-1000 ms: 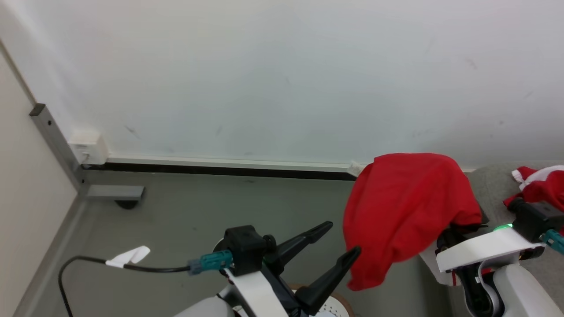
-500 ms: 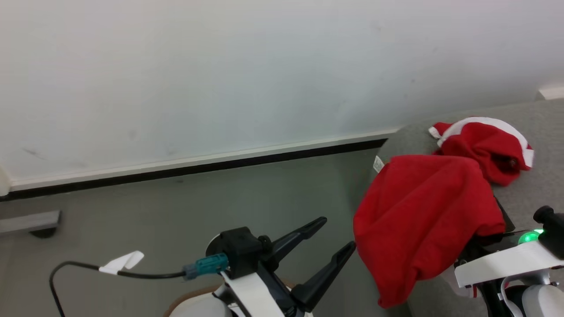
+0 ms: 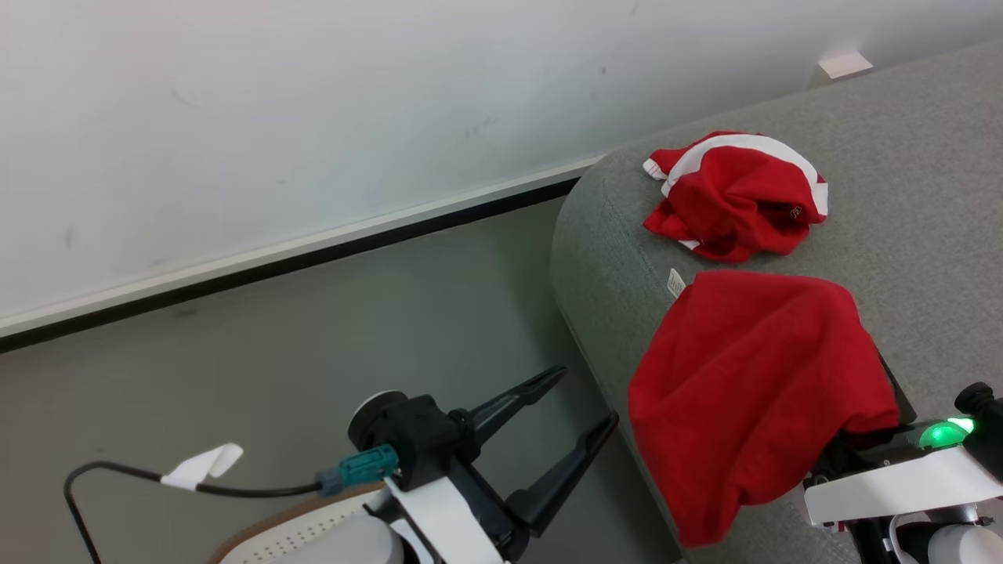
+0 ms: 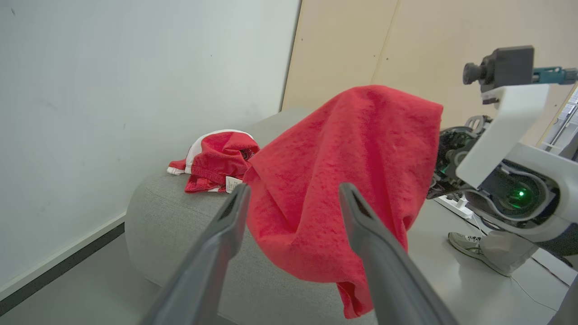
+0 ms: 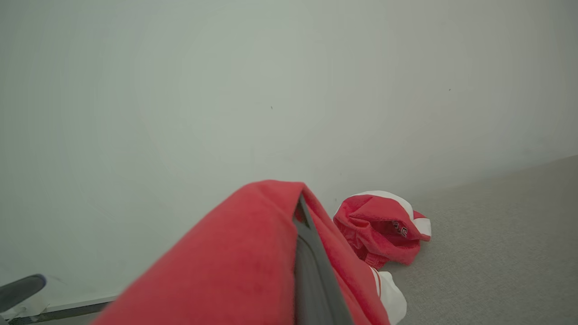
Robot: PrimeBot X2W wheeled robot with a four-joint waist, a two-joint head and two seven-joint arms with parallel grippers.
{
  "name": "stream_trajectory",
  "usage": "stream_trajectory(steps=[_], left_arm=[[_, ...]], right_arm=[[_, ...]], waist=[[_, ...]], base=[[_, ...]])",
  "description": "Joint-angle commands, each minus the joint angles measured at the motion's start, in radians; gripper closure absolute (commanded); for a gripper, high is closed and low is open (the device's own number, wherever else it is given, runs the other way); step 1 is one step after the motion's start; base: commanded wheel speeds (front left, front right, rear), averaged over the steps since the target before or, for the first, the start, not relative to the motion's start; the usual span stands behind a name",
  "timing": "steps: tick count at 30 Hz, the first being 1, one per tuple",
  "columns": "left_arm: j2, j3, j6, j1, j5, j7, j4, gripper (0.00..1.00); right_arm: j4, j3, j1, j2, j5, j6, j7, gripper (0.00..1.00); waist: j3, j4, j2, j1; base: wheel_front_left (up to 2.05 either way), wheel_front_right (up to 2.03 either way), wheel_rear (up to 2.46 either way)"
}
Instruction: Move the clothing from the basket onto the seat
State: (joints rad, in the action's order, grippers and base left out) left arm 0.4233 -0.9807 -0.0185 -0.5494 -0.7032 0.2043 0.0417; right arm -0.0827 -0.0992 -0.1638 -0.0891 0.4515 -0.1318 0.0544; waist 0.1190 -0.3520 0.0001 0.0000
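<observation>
Clothing [image 3: 752, 392], tight between right fingers [image 5: 311, 271], now above seat [image 3: 901, 157] edge rather than floor [image 3: 313, 329]; left fingers [image 4: 363, 225] spread wide, empty.

Soft, even room light fills your head view: the white wall [image 3: 313, 94] reads bright without glare, and the seat [image 3: 901, 157] throws only a faint shadow on the floor [image 3: 439, 313] beside it. A green lamp [image 3: 944, 433] glows vividly on the right arm [image 3: 901, 482]. In your left wrist view, the fingers [image 4: 216, 243] of the left pincer [image 4: 294, 187] go soft close to the lens. Your right wrist view is hazy and low in contrast; the red garment [image 5: 216, 253] nearest the lens smears out of focus, and the corners dim.
</observation>
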Motion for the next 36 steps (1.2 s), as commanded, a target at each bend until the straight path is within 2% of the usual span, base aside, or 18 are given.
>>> stream_trajectory(steps=[1, 12, 19, 20, 26, 30, 36], left_arm=[[0.007, 0.001, 0.003, -0.009, 0.014, 0.007, -0.003, 0.00], [0.019, -0.007, -0.007, -0.044, 0.047, 0.005, -0.004, 0.00], [0.021, -0.009, -0.016, -0.068, 0.052, 0.003, -0.002, 0.00], [0.021, -0.009, -0.016, -0.068, 0.052, 0.003, -0.002, 0.00], [0.036, -0.002, -0.026, -0.100, 0.058, -0.003, 0.010, 0.00], [0.052, 0.007, -0.031, -0.119, 0.062, -0.006, 0.019, 0.00], [0.069, 0.017, -0.041, -0.153, 0.075, -0.006, 0.027, 0.00]], right_arm=[[-0.011, 0.005, 0.004, 0.006, -0.006, 0.002, 0.009, 1.00], [-0.041, 0.088, -0.064, -0.002, -0.039, 0.002, -0.003, 1.00], [-0.102, 0.240, -0.167, -0.034, -0.093, 0.002, -0.070, 1.00], [-0.102, 0.240, -0.167, -0.034, -0.093, 0.002, -0.070, 1.00], [-0.108, 0.390, -0.293, -0.071, -0.125, 0.002, -0.128, 1.00], [-0.078, 0.487, -0.391, -0.098, -0.146, 0.002, -0.160, 1.00], [0.066, 0.569, -0.489, -0.199, -0.262, 0.002, -0.212, 1.00]], waist=[[0.021, -0.016, -0.0001, 0.0000], [0.095, 0.018, -0.0001, 0.0000], [0.171, 0.073, -0.0001, 0.0000], [0.171, 0.073, -0.0001, 0.0000], [0.263, 0.125, -0.0001, 0.0000], [0.328, 0.158, -0.0001, 0.0000], [0.422, 0.204, -0.0001, 0.0000]], base=[[0.00, 0.00, 0.00], [0.00, 0.00, 0.00], [0.00, 0.00, 0.00], [0.00, 0.00, 0.00], [0.00, 0.00, 0.00], [0.00, 0.00, 0.00], [0.00, 0.00, 0.00]])
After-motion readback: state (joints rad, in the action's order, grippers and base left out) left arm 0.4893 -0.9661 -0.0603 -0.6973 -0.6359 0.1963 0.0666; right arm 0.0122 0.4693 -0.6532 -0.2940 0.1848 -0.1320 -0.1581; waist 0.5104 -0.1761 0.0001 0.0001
